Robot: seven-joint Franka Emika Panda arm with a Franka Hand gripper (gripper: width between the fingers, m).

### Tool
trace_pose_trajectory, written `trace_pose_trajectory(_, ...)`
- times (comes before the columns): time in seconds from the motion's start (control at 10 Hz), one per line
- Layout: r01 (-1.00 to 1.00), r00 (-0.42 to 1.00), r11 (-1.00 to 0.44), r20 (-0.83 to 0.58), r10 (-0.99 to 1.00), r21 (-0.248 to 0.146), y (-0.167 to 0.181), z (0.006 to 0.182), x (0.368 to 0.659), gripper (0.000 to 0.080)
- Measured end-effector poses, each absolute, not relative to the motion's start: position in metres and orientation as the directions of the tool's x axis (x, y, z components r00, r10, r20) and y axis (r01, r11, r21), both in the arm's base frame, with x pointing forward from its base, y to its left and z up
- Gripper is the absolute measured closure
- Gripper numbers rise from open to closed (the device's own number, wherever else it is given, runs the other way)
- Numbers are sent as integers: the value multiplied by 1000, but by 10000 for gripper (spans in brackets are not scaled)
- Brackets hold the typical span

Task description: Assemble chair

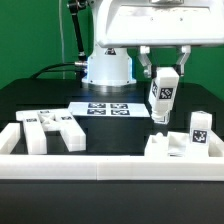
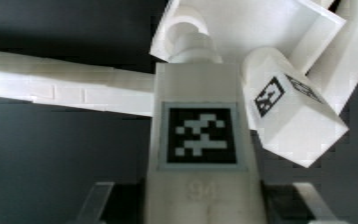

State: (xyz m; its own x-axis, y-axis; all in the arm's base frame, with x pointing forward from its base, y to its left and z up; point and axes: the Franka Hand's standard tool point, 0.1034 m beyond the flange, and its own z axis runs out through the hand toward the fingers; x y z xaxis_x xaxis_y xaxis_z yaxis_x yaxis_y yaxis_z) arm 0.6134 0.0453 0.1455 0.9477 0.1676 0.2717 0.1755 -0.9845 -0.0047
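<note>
One robot arm (image 1: pixel 108 66) with one pair of jaws. One black desk (image 1: pixel 35 102). One marker board (image 1: pixel 110 108), with four tags. One white border wall (image 1: pixel 110 166). Chair pieces: one held piece (image 1: pixel 164 95) between the jaws. At the exterior view's right there are two, a low block (image 1: pixel 165 147) and an upright tagged piece (image 1: pixel 200 130). At its left is one left cluster (image 1: pixel 50 132), whose separate pieces cannot be counted. The wrist view shows three tags, one on the held piece and two on another piece.
</note>
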Motion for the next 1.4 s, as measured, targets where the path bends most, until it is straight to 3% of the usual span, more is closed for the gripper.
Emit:
trace_pose_trajectory(0.2, 171, 949, -985, 269, 163, -6, 45, 144, 613, 508)
trace_pose_trajectory(0.3, 89, 962, -996, 261, 78, -30, 45, 139, 614, 508)
trace_pose_trajectory(0.5, 73, 957, -997, 284, 64, -20, 41, 130, 621, 508)
trace_pose_trajectory(1.4, 80, 900, -996, 427, 87, 35, 41, 118, 624, 508)
